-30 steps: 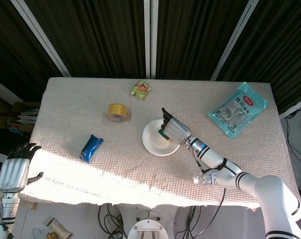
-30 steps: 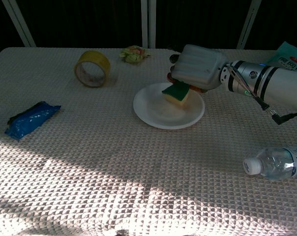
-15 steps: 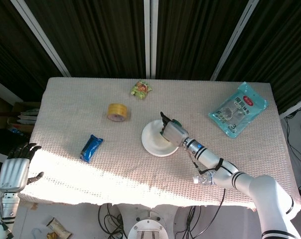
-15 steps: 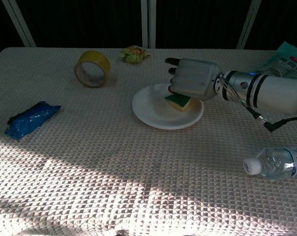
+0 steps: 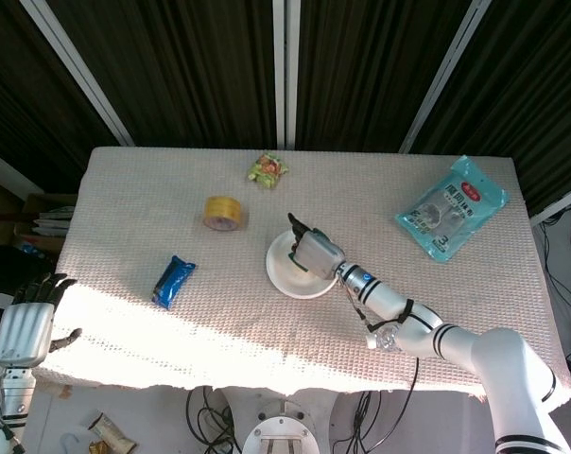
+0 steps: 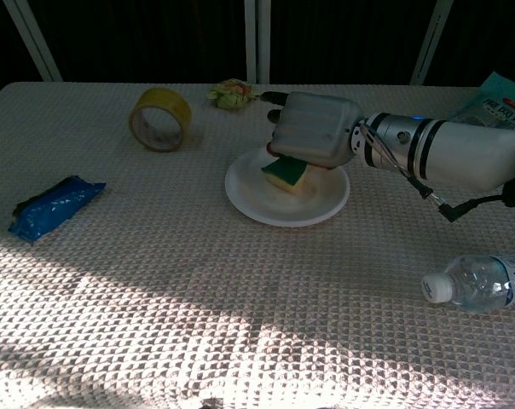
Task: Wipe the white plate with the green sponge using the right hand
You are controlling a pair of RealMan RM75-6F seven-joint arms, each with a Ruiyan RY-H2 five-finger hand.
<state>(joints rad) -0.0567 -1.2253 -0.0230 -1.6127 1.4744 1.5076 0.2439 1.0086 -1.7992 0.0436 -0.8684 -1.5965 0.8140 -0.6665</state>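
Observation:
A white plate lies near the table's middle. On it sits a green sponge with a yellow underside, pressed down by my right hand, which grips it from above. The hand covers only the back of the sponge, so much of its top and front side shows in the chest view. My left hand hangs off the table's left front corner, fingers apart and holding nothing.
A yellow tape roll and a crumpled wrapper lie behind the plate. A blue packet is at the left. A water bottle lies at the right front, a teal bag at the far right.
My right hand has slid the sponge leftward across the plate, and the plate has shifted slightly left with it. The left hand has not moved.

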